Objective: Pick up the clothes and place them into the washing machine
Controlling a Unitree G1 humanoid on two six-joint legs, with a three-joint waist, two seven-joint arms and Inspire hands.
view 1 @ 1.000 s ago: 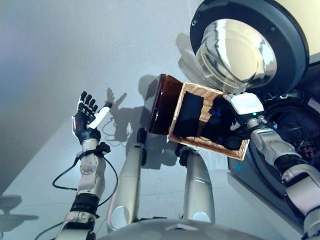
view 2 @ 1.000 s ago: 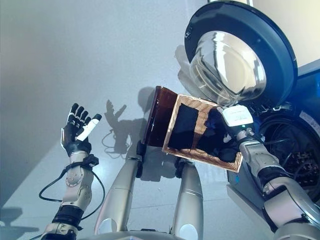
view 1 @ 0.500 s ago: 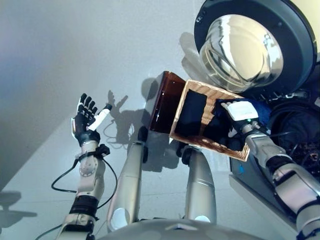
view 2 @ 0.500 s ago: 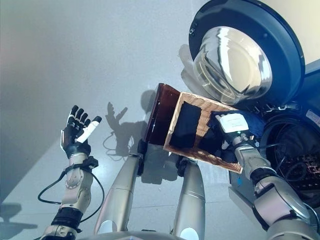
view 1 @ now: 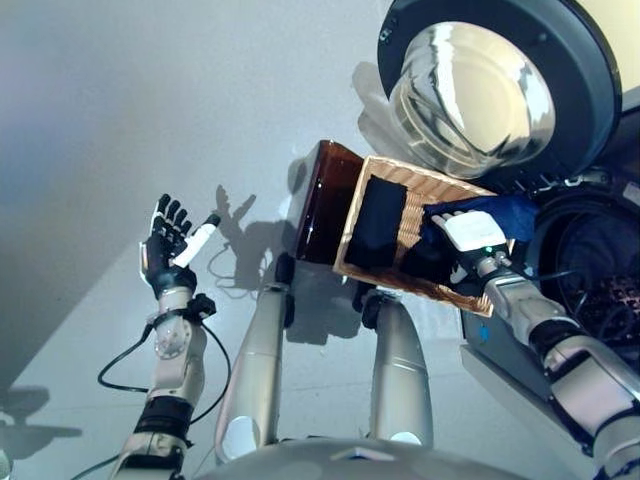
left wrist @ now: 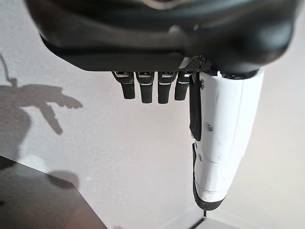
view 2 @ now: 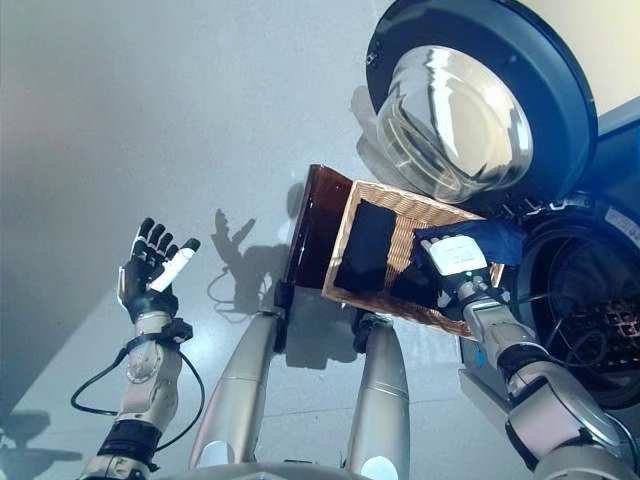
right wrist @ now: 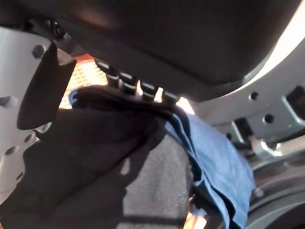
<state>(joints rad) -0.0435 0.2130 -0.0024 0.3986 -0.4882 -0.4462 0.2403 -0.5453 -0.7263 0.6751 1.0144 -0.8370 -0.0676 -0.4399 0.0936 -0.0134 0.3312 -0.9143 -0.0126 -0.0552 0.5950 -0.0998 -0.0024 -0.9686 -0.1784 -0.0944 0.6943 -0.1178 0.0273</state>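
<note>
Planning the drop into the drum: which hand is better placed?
Right. The right hand is already on the blue garment beside the open washing machine drum; the left hand hangs open and empty, far away.

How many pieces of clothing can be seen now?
2: a blue cloth under the right hand at the basket's washer side, and a black one lying inside. Others may be hidden.

I see a woven wicker basket (view 1: 424, 183), rough and matt, with a glossy dark brown plastic-looking panel (view 1: 318, 205) on its side. The blue cloth (view 1: 495, 212) under my right hand (view 1: 468, 232) looks soft and matt, as does the black cloth (view 1: 375, 224) lying in the basket. The washing machine door (view 1: 478, 85) has a shiny, mirror-like glass bowl in a smooth dark plastic ring, and the floor (view 1: 120, 110) looks smooth and matt grey.
</note>
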